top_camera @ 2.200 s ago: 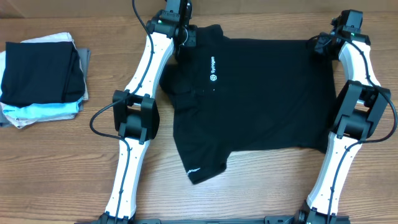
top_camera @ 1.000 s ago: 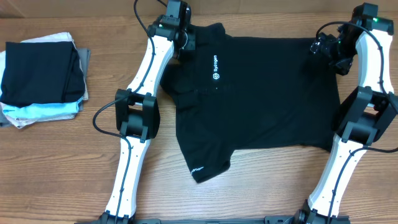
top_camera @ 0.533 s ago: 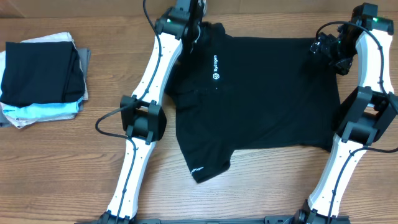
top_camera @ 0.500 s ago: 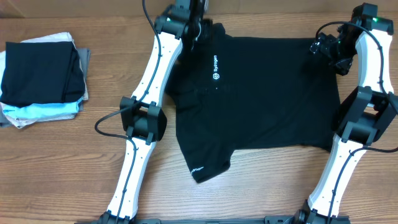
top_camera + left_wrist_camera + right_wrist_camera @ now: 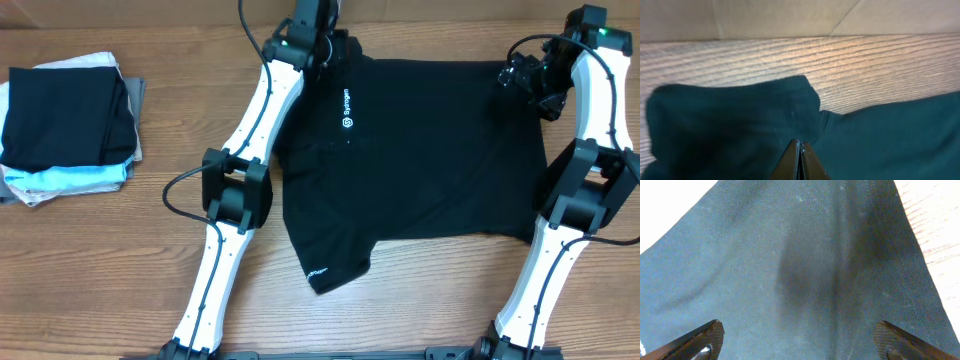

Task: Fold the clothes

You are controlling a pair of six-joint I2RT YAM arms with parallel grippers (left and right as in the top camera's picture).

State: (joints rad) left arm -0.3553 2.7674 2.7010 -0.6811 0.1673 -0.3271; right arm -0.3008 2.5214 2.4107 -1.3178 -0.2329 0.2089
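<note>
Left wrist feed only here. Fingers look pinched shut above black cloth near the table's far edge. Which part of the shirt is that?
Observer: The left gripper is shut but empty above the far sleeve of the T-shirt, up beside the chest logo.
Operator: Right arm?
Observer: The right gripper hangs open over the far hem corner, gripping nothing.
Operator: Anything else out there?
Observer: A stack of folded clothes sits off to the left, apart from the shirt.

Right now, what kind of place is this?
Probably a robot lab for practising folding: two white robot arms at a wooden table, a black T-shirt spread out, and a stack of folded garments.
</note>
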